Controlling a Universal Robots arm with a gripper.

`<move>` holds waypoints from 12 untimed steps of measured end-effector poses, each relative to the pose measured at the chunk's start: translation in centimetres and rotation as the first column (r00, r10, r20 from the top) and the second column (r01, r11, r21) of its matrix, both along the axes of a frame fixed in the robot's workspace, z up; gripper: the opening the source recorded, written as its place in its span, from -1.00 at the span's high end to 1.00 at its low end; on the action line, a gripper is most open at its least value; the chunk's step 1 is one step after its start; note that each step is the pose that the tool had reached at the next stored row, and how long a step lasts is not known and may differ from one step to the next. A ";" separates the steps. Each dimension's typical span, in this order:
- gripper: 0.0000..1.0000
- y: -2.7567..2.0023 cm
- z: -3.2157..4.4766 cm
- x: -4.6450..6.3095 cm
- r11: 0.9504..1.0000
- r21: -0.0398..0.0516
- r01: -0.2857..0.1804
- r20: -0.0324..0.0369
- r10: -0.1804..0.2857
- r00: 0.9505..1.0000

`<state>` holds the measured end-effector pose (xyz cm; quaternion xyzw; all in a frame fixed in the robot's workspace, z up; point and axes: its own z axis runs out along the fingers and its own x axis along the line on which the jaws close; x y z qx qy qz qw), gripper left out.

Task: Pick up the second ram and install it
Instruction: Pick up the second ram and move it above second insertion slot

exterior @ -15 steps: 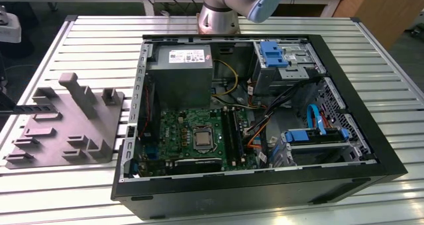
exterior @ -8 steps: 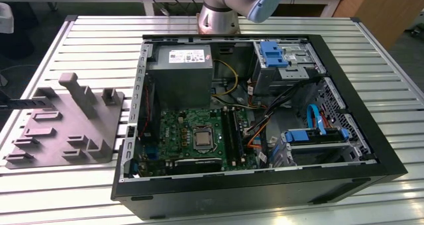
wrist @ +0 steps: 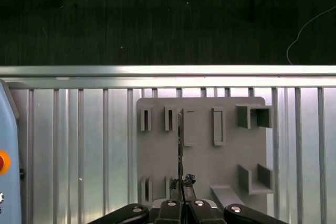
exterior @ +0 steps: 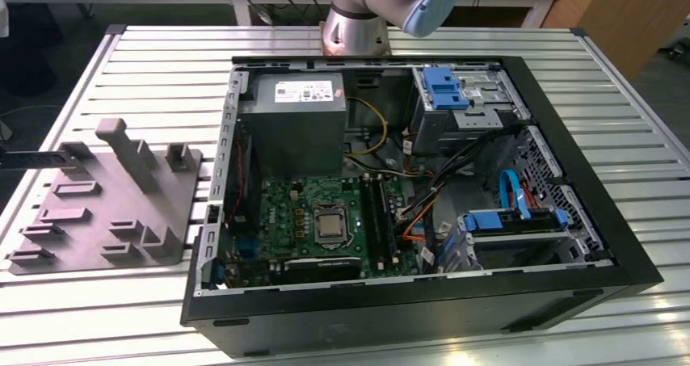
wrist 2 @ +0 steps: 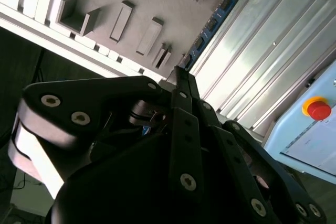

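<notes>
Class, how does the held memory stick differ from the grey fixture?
The second ram is blue-green with chips; the fixture is plain grey. The ram is a thin strip; the fixture a broad plate with posts. The end effector grips the ram; the fixture lies on the table.

Second ram [wrist: 180, 145] held over fixture [exterior: 108, 212] on table [exterior: 603, 83], case [exterior: 377, 321] to the exterior view's right

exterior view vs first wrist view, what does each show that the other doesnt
Exterior view: the open computer case, its motherboard and the arm's base. First wrist view: the gripper shut on the second ram, seen edge-on, and a red button. Both: the grey fixture on the slatted table.
</notes>
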<state>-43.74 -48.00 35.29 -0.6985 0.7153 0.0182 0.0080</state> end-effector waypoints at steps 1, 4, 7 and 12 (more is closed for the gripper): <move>0.77 0.00 0.19 0.0 1.000 0.000 0.000 0.000 0.000 1.000; 0.77 0.00 0.75 0.0 1.000 0.000 0.000 0.000 0.000 1.000; 0.77 0.00 1.34 0.0 1.000 0.000 0.000 0.000 0.000 1.000; 0.77 0.01 2.18 0.0 1.000 0.001 0.000 0.000 0.000 1.000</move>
